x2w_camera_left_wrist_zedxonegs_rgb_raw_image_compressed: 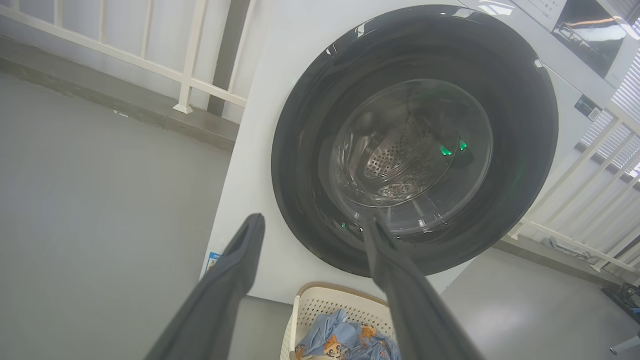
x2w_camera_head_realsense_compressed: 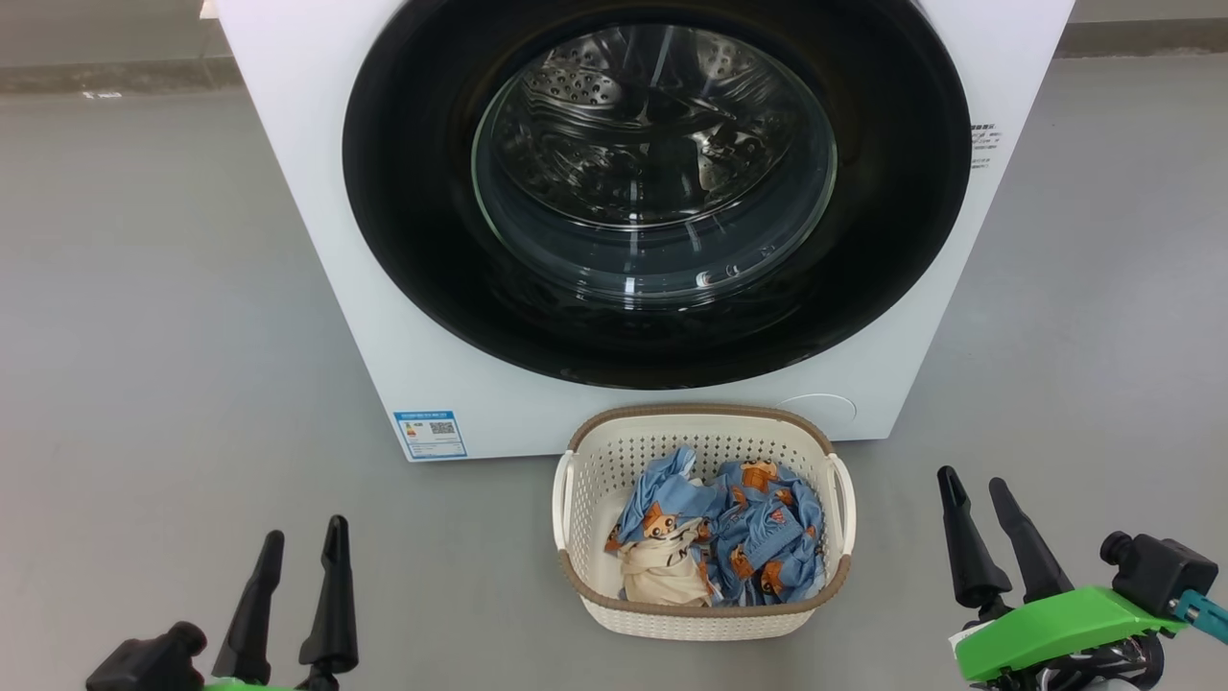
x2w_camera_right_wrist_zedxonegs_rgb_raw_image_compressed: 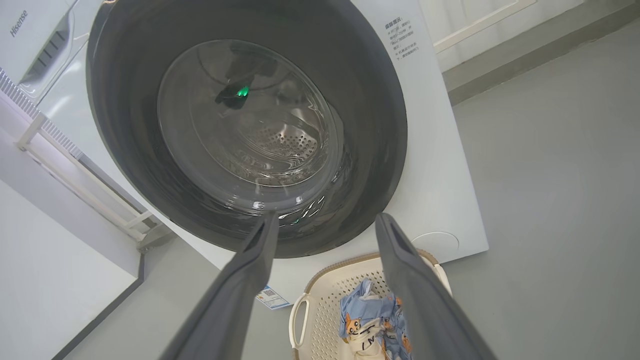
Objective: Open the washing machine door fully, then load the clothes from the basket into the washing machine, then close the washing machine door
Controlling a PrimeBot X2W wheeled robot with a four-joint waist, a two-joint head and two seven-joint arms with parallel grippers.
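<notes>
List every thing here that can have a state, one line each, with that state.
Round glossy black washing machine door: shut.
Cream perforated plastic basket: upright, loaded.
Blue bear-print clothes: crumpled in the basket.
Left claw: open, empty.
Right claw: open, empty.

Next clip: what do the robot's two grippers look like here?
The left gripper and right gripper each have two long black fingers tapering to blunt tips. Behind the right one is a bright green housing carrying a black boxy module with a teal fitting. A black knobbed block sits at the left one's base.
</notes>
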